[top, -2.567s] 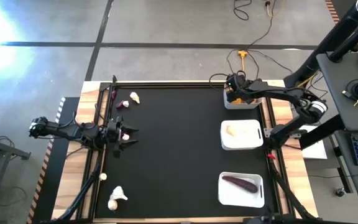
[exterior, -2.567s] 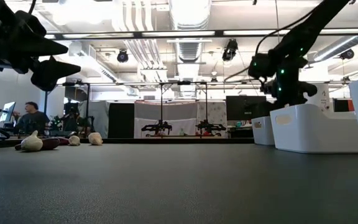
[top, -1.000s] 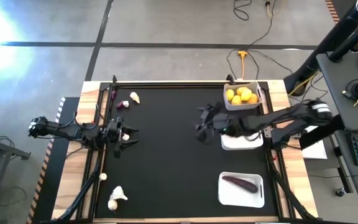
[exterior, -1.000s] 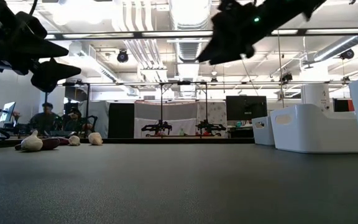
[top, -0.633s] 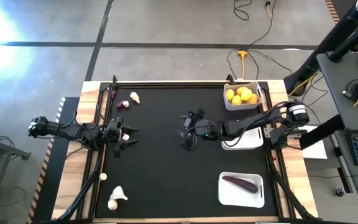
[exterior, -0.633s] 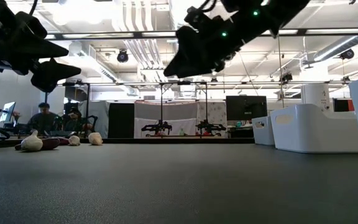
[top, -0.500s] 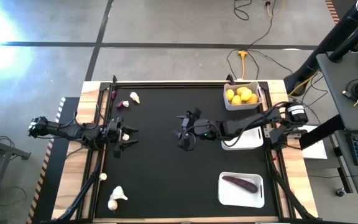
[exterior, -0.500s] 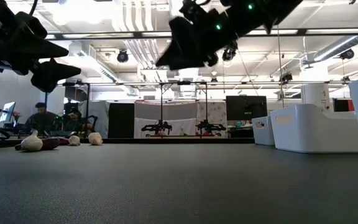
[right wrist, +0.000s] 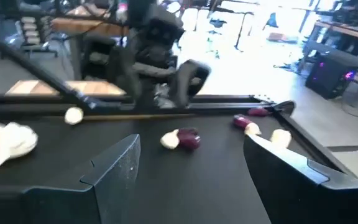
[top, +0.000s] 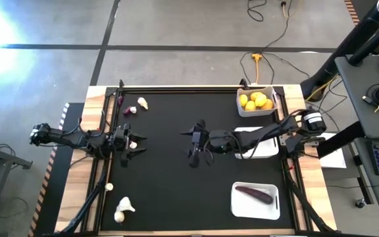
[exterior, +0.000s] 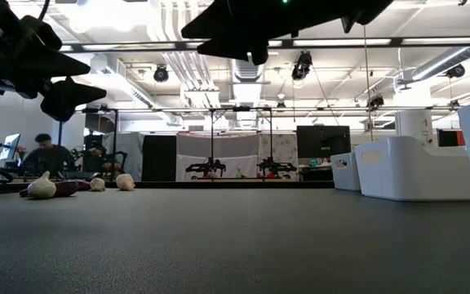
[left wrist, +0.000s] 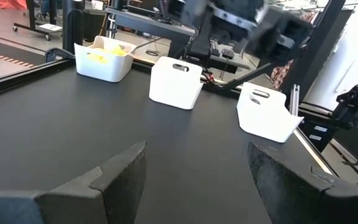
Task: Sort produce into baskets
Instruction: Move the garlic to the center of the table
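Note:
My right gripper [top: 193,144] hangs open and empty above the middle of the black mat, pointing at the table's left edge; the right wrist view shows nothing between its fingers [right wrist: 120,163]. My left gripper [top: 135,143] waits open at the left edge, above a small white-and-purple piece [right wrist: 180,139] that lies on the mat. Loose produce lies at the left: a garlic bulb [top: 142,103] and a purple bit [top: 129,110] far, garlic bulbs [top: 124,207] near. Three white baskets stand on the right: the far one [top: 242,110] holds lemons [top: 255,101], the middle one [top: 266,150] is partly under my right arm, the near one [top: 242,207] holds an eggplant [top: 254,194].
A raised frame [top: 176,88] runs round the mat. The wide stretch of mat [top: 176,191] between the loose produce and the baskets is bare. People sit in the room beyond the table [exterior: 43,155].
My right gripper has swung from the far basket toward the table's left edge, out over the middle of the mat, and has tipped up from pointing downward to level. It carries nothing.

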You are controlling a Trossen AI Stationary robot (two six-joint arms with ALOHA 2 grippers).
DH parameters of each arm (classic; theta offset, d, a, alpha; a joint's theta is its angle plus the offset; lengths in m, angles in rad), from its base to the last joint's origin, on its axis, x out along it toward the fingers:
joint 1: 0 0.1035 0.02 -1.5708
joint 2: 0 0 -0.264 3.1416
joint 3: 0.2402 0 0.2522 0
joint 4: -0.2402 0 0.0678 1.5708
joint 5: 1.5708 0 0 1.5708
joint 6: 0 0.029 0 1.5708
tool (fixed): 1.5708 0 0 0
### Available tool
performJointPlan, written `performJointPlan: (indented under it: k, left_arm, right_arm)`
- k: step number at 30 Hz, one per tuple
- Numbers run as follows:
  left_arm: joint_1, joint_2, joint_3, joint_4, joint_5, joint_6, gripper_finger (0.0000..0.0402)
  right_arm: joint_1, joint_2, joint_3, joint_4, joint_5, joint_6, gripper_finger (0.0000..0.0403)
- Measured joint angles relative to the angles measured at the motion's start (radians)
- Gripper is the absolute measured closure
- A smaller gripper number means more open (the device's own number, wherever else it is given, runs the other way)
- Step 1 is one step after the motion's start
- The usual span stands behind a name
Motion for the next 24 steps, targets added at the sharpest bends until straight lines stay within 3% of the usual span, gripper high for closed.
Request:
performJointPlan:
  k: [5, 13, 17, 20, 24]
  left_arm:
    - [0.0, 0.0, 0.0, 0.013, -0.003, 0.0, 0.0142]
    - [0.001, 0.004, -0.002, 0.27, -0.113, 0.001, 0.0142]
    - [0.001, 0.018, 0.01, 0.316, -0.12, -0.002, 0.0142]
    - [0.001, 0.074, 0.086, 0.211, -0.228, -0.04, 0.0142]
    - [0.019, 0.203, 0.246, -0.191, -0.477, -0.229, 0.0142]
  right_arm:
    - [0.014, 0.006, 0.0, 0.042, -0.003, -0.034, 0.0126]
    - [0.014, 0.006, 0.0, 0.036, -0.002, -0.058, 0.0127]
    - [0.014, -0.007, 0.0, 0.03, 0.0, -0.098, 0.0128]
    - [0.014, -0.027, 0.0, 0.029, 0.009, -0.117, 0.0126]
    - [0.014, -0.07, 0.0, -0.009, 0.009, -0.092, 0.0124]
